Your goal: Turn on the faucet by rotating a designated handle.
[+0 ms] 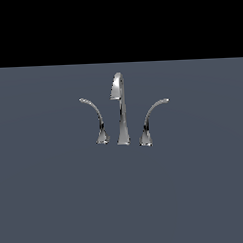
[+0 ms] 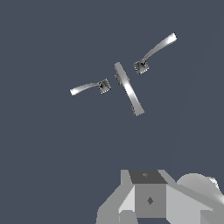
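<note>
A chrome faucet (image 1: 120,109) stood alone on a flat slate-grey surface (image 1: 56,196) at the centre of the exterior view, its tall tapering spout (image 1: 121,108) flanked by two curved levers. The designated handle (image 1: 95,119), a slim lever with a small conical base, rose just beside the spout toward the exterior view's left, its thin tip arching outward to that side. A similar lever (image 1: 151,121) mirrored it toward the exterior view's right. All three pieces stood apart, none touching another.

The arm did not appear in the exterior view. In the wrist view, grey blocks of the gripper (image 2: 148,199) filled the lower centre and lower right of the frame, while the faucet lay well apart in the upper middle, seen from above. The fingertips were out of frame, so whether the claw was spread or closed could not be told. The camera looked straight down on the set, a stance that likely served to line up an approach. Judged from this, the handle was untouched and the turning not yet begun; reaching the slim lever without brushing the nearby spout looked the chief concern.
</note>
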You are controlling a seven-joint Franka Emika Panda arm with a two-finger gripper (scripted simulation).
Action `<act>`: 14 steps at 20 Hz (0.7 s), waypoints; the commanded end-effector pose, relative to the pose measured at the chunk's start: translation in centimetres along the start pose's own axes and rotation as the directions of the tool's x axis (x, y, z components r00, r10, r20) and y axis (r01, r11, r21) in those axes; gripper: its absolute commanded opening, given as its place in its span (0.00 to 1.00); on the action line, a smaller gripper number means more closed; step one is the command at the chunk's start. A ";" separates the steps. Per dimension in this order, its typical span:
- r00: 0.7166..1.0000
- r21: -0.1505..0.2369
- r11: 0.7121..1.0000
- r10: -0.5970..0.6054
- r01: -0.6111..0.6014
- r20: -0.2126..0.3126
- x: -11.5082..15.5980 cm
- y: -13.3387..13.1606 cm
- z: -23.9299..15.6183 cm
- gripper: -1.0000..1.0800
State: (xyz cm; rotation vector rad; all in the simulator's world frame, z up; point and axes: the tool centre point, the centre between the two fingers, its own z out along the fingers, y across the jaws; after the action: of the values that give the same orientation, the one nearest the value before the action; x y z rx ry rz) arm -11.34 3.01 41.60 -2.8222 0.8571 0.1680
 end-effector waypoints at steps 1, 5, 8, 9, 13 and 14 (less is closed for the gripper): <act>0.998 0.005 0.998 0.069 -0.069 0.011 1.1 -1.1 1.2 0.00; 0.984 0.006 0.984 0.179 -0.179 0.023 2.9 -2.8 3.2 0.00; 0.965 0.002 0.965 0.261 -0.262 0.027 4.2 -3.9 4.8 0.00; 0.957 0.000 0.957 0.288 -0.289 0.028 4.6 -4.3 5.4 0.00; 0.919 -0.008 0.919 0.395 -0.395 0.024 6.2 -5.8 7.7 0.00; 0.907 -0.011 0.907 0.420 -0.420 0.022 6.6 -6.1 8.3 0.00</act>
State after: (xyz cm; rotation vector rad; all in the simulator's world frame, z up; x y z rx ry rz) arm -3.66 5.88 34.24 -2.6168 1.3924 0.2572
